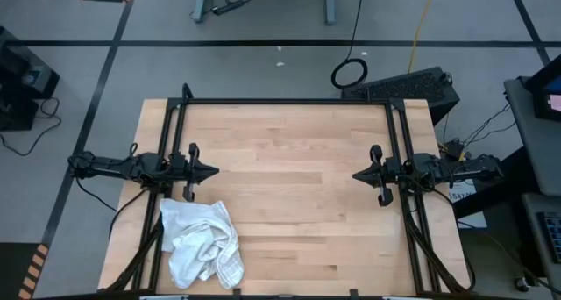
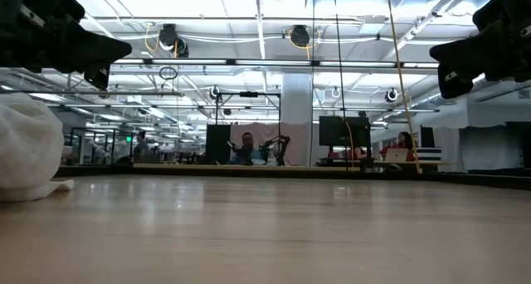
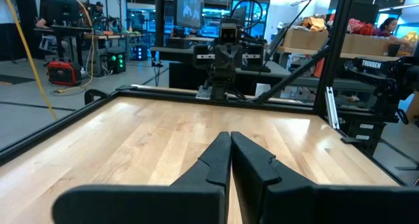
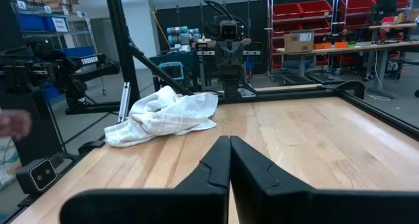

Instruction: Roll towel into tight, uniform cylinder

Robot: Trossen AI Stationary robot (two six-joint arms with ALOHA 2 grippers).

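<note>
Near the table's [image 1: 289,160] front-left corner, the towel [image 1: 203,241] lies seemingly unrolled, crumpled; both arms' fingers closed, empty.

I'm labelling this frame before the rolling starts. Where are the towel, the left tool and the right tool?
towel [image 1: 203,245]: high view, middle of the crumpled heap.
left tool [image 1: 210,171]: high view, tip of its shut fingers.
right tool [image 1: 358,175]: high view, tip of its shut fingers.

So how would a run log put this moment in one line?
towel: crumpled, unrolled | left claw: shut, empty | right claw: shut, empty
</note>
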